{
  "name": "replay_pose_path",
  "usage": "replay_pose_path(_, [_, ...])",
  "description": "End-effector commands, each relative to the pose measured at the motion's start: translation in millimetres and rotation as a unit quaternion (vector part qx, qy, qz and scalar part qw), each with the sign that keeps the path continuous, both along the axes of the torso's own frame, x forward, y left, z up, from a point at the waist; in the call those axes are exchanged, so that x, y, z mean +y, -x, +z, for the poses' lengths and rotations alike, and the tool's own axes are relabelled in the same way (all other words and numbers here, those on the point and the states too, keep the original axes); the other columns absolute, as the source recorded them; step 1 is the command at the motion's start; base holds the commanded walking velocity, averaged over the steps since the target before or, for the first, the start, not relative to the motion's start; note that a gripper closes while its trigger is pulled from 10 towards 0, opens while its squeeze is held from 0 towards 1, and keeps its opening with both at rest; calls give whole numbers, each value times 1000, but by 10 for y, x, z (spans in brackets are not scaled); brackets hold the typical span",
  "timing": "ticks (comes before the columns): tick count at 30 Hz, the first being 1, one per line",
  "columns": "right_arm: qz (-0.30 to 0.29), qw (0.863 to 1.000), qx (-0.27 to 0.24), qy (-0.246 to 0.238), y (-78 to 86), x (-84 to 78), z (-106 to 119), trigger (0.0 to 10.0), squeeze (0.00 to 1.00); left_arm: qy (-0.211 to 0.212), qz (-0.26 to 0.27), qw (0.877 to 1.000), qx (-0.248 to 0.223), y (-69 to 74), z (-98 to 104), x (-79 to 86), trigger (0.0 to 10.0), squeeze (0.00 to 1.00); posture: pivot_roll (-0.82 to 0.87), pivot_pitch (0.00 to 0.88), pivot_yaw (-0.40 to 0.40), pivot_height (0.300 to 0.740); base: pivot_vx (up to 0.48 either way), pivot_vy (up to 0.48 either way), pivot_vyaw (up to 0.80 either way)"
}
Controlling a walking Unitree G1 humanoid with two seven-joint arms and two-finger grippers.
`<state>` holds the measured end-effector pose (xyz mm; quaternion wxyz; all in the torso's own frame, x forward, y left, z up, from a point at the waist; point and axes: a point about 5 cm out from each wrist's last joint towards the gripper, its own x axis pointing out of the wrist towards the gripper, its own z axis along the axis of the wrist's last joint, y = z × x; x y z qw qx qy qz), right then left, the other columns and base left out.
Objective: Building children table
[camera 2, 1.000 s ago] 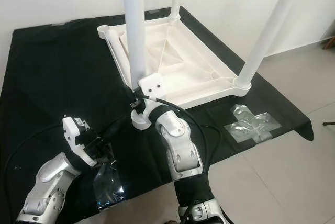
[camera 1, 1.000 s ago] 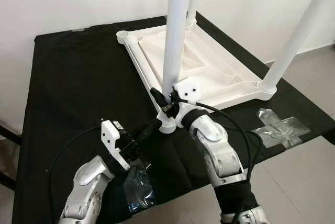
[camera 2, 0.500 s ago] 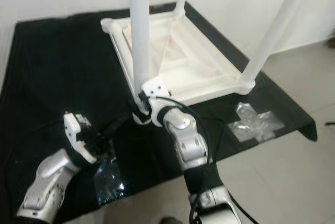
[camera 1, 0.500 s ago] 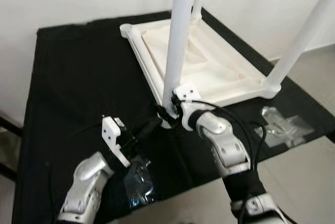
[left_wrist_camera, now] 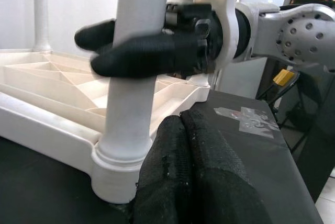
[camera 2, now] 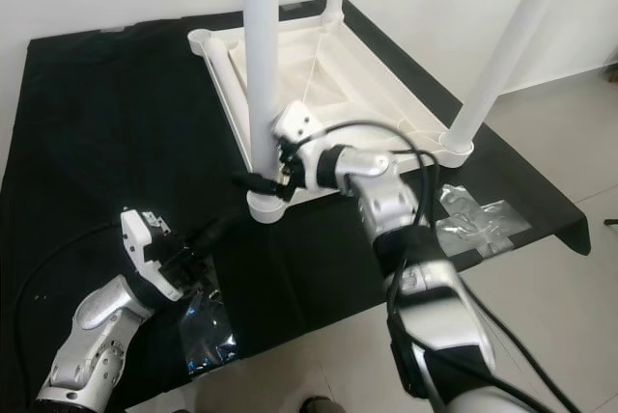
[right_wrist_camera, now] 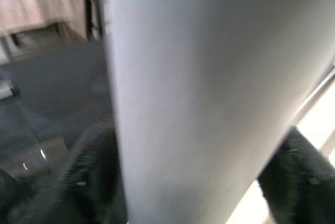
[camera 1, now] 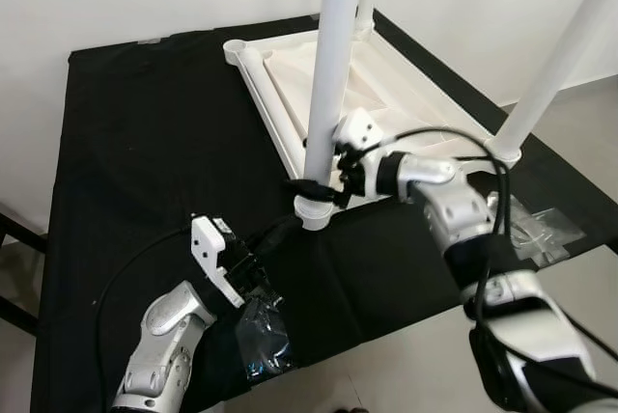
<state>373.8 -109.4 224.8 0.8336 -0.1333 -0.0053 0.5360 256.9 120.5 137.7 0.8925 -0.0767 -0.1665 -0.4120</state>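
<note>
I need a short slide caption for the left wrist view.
Right gripper straddles the white table leg above its corner socket.

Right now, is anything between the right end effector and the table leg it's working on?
Nothing visible. The right end effector already straddles the near table leg just above its socket, one black finger on each side.

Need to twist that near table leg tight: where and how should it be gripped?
Grip the near leg low, just above its corner socket, fingers straddling the round tube from the right side, as the right gripper does now; the upright tube is bare there.
</note>
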Motion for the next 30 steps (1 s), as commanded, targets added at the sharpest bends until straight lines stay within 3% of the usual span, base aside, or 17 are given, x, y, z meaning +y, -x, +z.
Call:
replay_pose_path(1, [8,1000,21,-13,-11,-30,-60,0,0,0,-2,1000,4,31,-25,-14,10000,0,41,132,-39,740,0,0,0])
replay_pose_path(10, [-10,999,45,2,-24,-162,-262,0,0,2,-3,1000,4,46,-18,-19,10000,0,37,141,-39,740,0,0,0])
replay_pose_path(12, [-69,996,61,9,-35,-252,-416,0,0,3,-3,1000,4,50,-15,-20,10000,0,32,145,-46,740,0,0,0])
replay_pose_path(14, [-89,994,64,15,-35,-281,-467,0,0,3,-3,1000,4,51,-14,-21,10000,0,32,145,-46,740,0,0,0])
replay_pose_path(16, [-163,983,83,20,-19,-349,-640,0,0,4,-2,1000,4,51,-11,-13,10000,0,31,148,-48,740,0,0,0])
replay_pose_path(17, [-276,956,96,1,-22,-406,-755,0,0,4,-2,1000,4,51,-7,-6,10000,0,27,155,-46,740,0,0,0])
replay_pose_path(18, [-276,956,96,1,-22,-406,-755,0,0,4,-2,1000,4,51,-7,-6,10000,0,27,155,-46,740,0,0,0])
replay_pose_path(19, [-433,895,100,-41,26,-519,-857,0,0,3,-1,1000,4,51,-4,5,10000,0,20,161,-43,740,0,0,0])
replay_pose_path(20, [-433,895,100,-41,26,-519,-857,0,0,3,-1,1000,4,51,-4,5,10000,0,20,161,-43,740,0,0,0])
replay_pose_path(21, [-512,851,106,-57,203,-550,-965,0,0,2,-1,1000,3,51,-2,11,10000,0,20,161,-43,740,0,0,0])
replay_pose_path(22, [-531,835,123,-73,423,-449,-1041,0,0,2,-1,1000,3,48,2,25,10000,0,10,165,-28,740,0,0,0])
replay_pose_path(24, [-531,835,123,-73,423,-449,-1041,0,0,2,-1,1000,3,48,2,25,10000,0,10,165,-28,740,0,0,0])
replay_pose_path(26, [-471,872,119,-63,619,-240,-1004,0,0,2,-2,1000,4,39,3,31,10000,0,1,157,-23,740,0,0,0])
replay_pose_path(30, [-452,885,105,-41,600,-231,-964,0,0,2,-3,1000,5,29,1,28,10000,0,5,152,-28,740,0,0,0])
